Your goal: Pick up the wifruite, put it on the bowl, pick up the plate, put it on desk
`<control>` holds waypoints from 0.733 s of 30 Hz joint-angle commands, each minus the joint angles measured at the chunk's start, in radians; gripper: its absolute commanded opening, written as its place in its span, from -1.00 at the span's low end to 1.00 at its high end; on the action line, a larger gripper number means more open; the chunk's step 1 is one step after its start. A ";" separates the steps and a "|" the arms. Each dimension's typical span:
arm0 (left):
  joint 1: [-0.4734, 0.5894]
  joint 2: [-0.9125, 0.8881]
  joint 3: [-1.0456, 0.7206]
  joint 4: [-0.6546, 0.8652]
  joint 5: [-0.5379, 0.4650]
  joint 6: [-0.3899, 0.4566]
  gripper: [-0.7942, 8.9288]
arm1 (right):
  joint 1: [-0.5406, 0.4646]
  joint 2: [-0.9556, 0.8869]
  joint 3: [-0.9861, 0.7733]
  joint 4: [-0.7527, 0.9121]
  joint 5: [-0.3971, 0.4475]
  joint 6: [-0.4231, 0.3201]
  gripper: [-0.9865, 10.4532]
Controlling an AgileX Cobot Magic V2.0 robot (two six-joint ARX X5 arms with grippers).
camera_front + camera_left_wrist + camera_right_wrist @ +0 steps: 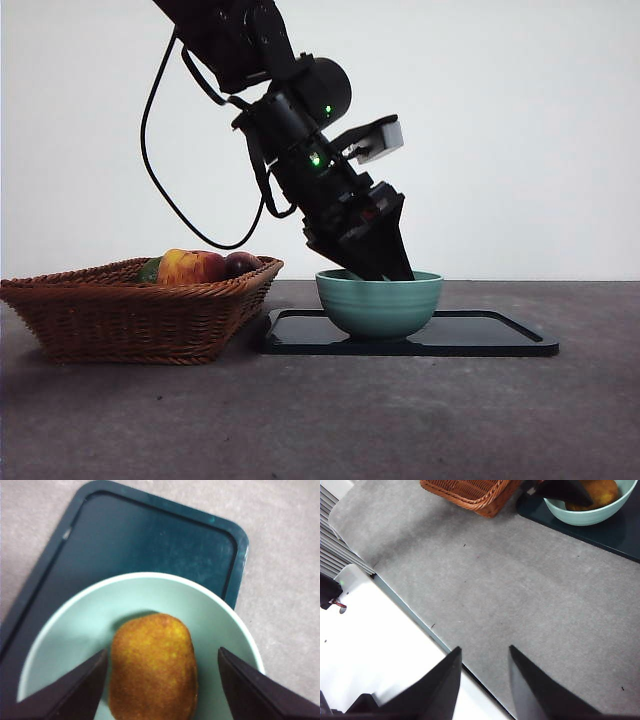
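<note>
The brown oval wifruite (152,667) lies inside the teal bowl (70,630), also seen as wifruite (602,492) in the right wrist view. My left gripper (162,651) is open around it, one jaw close against its side and the other well apart. In the front view that left gripper (388,270) dips into the bowl (380,305), whose rim hides the fruit. The bowl stands on the dark plate (480,335), a flat rimmed tray (150,535) on the desk (320,420). My right gripper (485,649) hangs open over the desk's near edge, holding nothing.
A brown wicker basket (130,310) stands left of the plate, holding a red-yellow apple (190,267) and a dark purple fruit (240,264). The basket's corner (470,492) nearly touches the plate. A white surface (380,655) lies beyond the desk's edge.
</note>
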 commanded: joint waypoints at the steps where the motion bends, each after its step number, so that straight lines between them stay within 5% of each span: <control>1: -0.013 0.037 0.028 0.015 -0.002 0.031 -0.13 | 0.006 0.004 0.008 0.004 -0.003 0.006 -0.56; 22: -0.015 0.039 0.028 0.014 -0.022 0.047 -0.25 | 0.006 0.004 0.008 0.005 -0.001 0.006 -0.56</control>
